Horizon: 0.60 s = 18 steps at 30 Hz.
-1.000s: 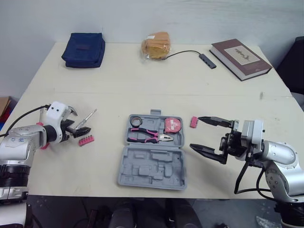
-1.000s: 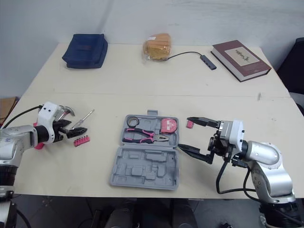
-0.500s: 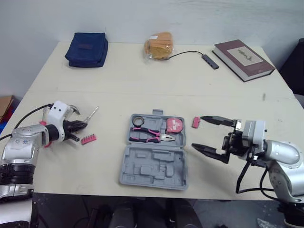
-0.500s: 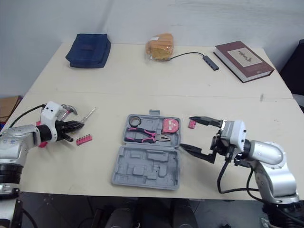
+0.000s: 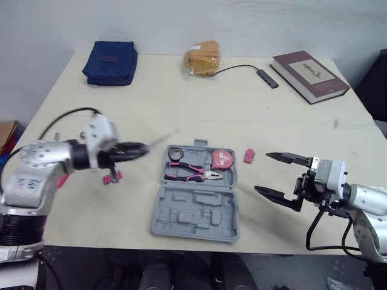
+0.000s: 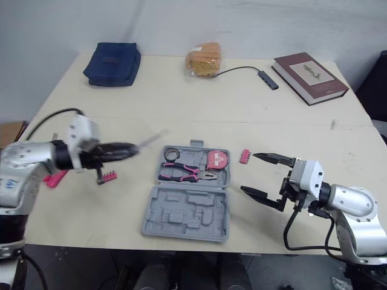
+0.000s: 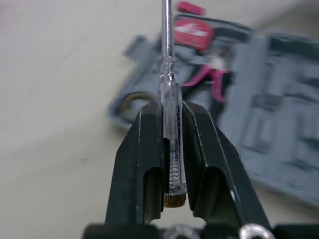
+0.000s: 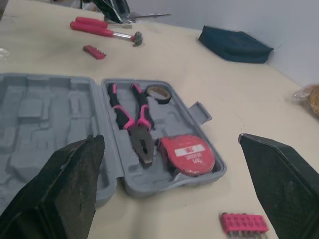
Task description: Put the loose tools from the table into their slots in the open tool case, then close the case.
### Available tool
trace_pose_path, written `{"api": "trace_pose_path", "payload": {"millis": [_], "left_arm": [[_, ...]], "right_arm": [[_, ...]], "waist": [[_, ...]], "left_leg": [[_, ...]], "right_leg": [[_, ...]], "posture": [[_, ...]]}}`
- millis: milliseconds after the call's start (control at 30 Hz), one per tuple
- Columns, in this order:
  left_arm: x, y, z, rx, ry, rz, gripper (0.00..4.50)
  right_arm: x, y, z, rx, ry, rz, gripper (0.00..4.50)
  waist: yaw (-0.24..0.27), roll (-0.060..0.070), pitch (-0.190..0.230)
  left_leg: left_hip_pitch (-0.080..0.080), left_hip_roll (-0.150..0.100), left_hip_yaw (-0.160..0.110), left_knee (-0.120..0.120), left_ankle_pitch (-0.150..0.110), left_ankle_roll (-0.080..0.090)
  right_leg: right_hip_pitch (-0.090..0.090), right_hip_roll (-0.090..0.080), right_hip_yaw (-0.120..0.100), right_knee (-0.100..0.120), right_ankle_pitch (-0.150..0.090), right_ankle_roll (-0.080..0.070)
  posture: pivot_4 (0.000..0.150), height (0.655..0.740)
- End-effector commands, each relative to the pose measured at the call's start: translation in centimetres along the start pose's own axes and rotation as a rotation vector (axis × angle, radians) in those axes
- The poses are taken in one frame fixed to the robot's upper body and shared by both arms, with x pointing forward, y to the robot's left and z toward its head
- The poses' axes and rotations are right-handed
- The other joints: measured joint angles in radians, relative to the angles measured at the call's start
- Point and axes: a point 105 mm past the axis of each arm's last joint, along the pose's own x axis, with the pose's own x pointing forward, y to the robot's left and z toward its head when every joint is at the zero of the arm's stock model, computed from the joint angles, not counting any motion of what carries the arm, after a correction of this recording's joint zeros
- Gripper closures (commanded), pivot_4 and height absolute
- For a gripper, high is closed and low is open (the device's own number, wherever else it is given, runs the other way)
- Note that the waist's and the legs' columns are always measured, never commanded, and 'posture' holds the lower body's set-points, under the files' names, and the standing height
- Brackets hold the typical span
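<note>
Found the left gripper (image 7: 172, 112) clamped on the clear handle of a screwdriver (image 7: 167, 74), with the metal shaft pointing past the fingertips toward the tool case (image 5: 193, 211). Placed that gripper, in the head views, above the table (image 5: 181, 103) and just left of the case's far half; seemingly lifted clear of the surface. Saw the right gripper (image 5: 262, 172) spread wide and empty, hovering near the case's right edge.

Logged the case as lying open and flat. Noted pliers (image 5: 190, 174), a tape measure (image 5: 221, 159) and a roll of tape (image 5: 175, 153) seated in the far half, and only vacant moulded slots in the near half. Counted four loose items on the table: a pink bit strip (image 5: 112, 177) near the left gripper, a second bit strip (image 5: 248, 156) just right of the case, and a red-handled hammer (image 8: 102, 31) and screwdriver well left of it.

Judged the step in hand to be carrying the screwdriver to its slot. Rated the task as early, with several tools out and the lid not yet shut. Reckoned the next move called for lining the shaft up with a long narrow recess, lowering, then letting go. Could not tell which recess fits. Flagged a risk of the thin shaft catching the case rim.
</note>
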Motion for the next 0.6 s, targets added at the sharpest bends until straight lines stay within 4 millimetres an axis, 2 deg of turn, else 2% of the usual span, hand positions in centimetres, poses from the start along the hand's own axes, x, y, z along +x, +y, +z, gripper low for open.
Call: {"api": "trace_pose_path", "payload": {"millis": [33, 133, 300, 500, 600], "left_arm": [[1.8, -2.0, 1.2, 0.065, 0.061, -0.115, 4.45], [2.8, -2.8, 1.0, 0.088, 0.123, -0.153, 4.45], [4.3, -2.8, -0.5, 0.114, 0.265, -0.146, 4.45], [4.9, -2.4, -1.8, 0.176, 0.365, -0.132, 4.45], [5.2, -2.4, -1.7, 0.203, 0.363, -0.151, 4.45]], "right_arm": [[-0.4, 0.0, 0.5, -0.035, -0.005, -0.002, 0.00], [-0.4, 0.4, 0.4, -0.023, 0.000, 0.003, 0.00], [-0.3, 0.9, 0.1, -0.013, 0.009, 0.005, 0.00], [-0.5, 1.4, 0.2, -0.005, 0.014, -0.001, 0.00], [-0.6, 1.5, 0.1, -0.001, 0.020, -0.006, 0.00]], "waist": [[0.002, 0.000, 0.000], [0.001, 0.000, 0.000], [0.001, 0.000, 0.000], [0.003, 0.000, 0.000], [0.003, 0.000, 0.000]], "left_leg": [[0.000, -0.001, 0.000, 0.000, 0.000, 0.000], [0.000, -0.001, 0.000, 0.001, 0.000, 0.000], [0.001, -0.001, 0.000, 0.001, 0.000, 0.000], [0.000, -0.001, 0.000, 0.001, 0.000, 0.000], [0.000, -0.001, 0.000, 0.001, 0.000, 0.000]], "right_leg": [[0.000, 0.000, 0.001, 0.000, 0.000, 0.000], [0.000, 0.002, 0.001, 0.000, 0.000, 0.000], [0.000, 0.004, 0.002, 0.000, 0.000, 0.000], [0.000, 0.004, 0.003, -0.001, 0.000, 0.000], [0.000, 0.004, 0.003, -0.001, 0.000, 0.000]], "posture": [[0.150, 0.7400], [0.150, 0.7400], [0.150, 0.7400], [0.150, 0.7400], [0.150, 0.7400]]}}
